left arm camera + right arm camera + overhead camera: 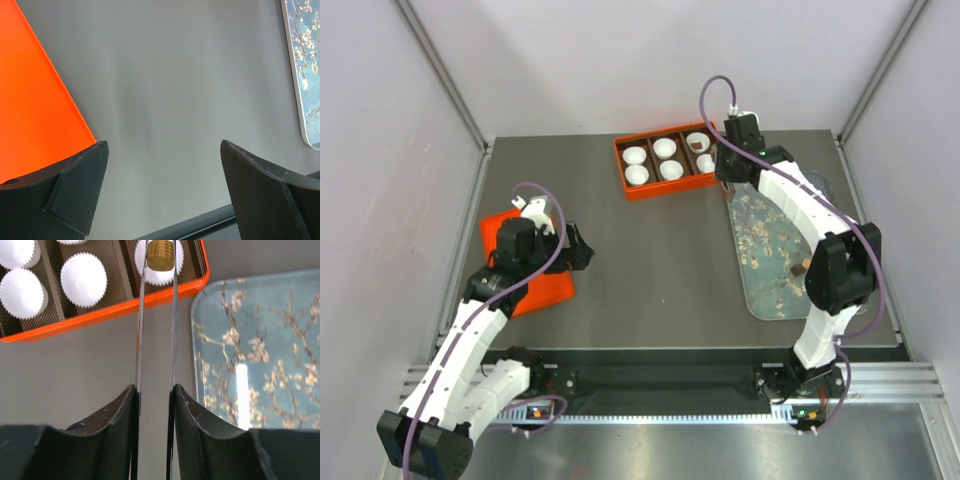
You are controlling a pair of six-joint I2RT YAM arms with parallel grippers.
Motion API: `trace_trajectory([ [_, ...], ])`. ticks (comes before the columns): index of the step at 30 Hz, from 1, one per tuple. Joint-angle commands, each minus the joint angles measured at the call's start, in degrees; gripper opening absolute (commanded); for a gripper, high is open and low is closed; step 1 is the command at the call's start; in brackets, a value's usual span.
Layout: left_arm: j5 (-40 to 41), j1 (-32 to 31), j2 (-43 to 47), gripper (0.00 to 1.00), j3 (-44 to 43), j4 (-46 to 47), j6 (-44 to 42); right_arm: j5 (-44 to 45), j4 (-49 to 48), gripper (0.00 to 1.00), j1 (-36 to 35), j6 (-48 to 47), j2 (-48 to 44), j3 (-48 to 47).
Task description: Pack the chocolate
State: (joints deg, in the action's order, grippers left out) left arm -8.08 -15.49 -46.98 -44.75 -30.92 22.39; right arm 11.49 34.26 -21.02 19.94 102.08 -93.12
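**Right arm at the orange box.** We see the right gripper (pixel 158 276) clenched on one tan chocolate (pixel 160 255). Its two thin blades pinch the piece from either side directly above a white paper cup (pixel 159 271) in the end compartment of the orange box (pixel 100 315), the one nearest the tray. We judge the piece is held centred there so that it drops inside the cup's fluted rim rather than onto the box floor. Whether it already touches the cup, we cannot tell.

**Surroundings.** The other cups (pixel 83 279) deeper in the box look empty from the wrist. From above, one cup (pixel 698 145) beside the arm holds a dark lump. The blossom-printed tray (pixel 260 340) lies just beside the box's end wall, and loose lumps (pixel 800 268) wait on it, well apart from the box.

The left gripper (pixel 163 145) hangs with its jaws spread and nothing between them. It is well apart from the box, at the edge of the orange lid (pixel 532 285), and so keeps out of the way. The box's orange wall and its compartment dividers sit close to the blades.
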Motion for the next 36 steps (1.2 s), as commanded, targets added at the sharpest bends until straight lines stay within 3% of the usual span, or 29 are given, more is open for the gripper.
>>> trace_trajectory([
  [1, 0.3, -0.2, -0.1, 0.98, 0.1, 1.3, -0.6, 1.2, -5.0, 0.34, -0.6, -2.7, 2.9, -6.1],
  [17, 0.5, -0.2, -0.7, 0.98, 0.0, 1.3, -0.5, 3.7, -7.7, 0.34, -0.8, -5.6, 11.9, -9.9],
  [36, 0.6, -0.2, -0.9, 0.98, 0.0, 1.1, -0.5, 3.9, -8.2, 0.4, -0.9, -5.6, 14.5, -10.9],
])
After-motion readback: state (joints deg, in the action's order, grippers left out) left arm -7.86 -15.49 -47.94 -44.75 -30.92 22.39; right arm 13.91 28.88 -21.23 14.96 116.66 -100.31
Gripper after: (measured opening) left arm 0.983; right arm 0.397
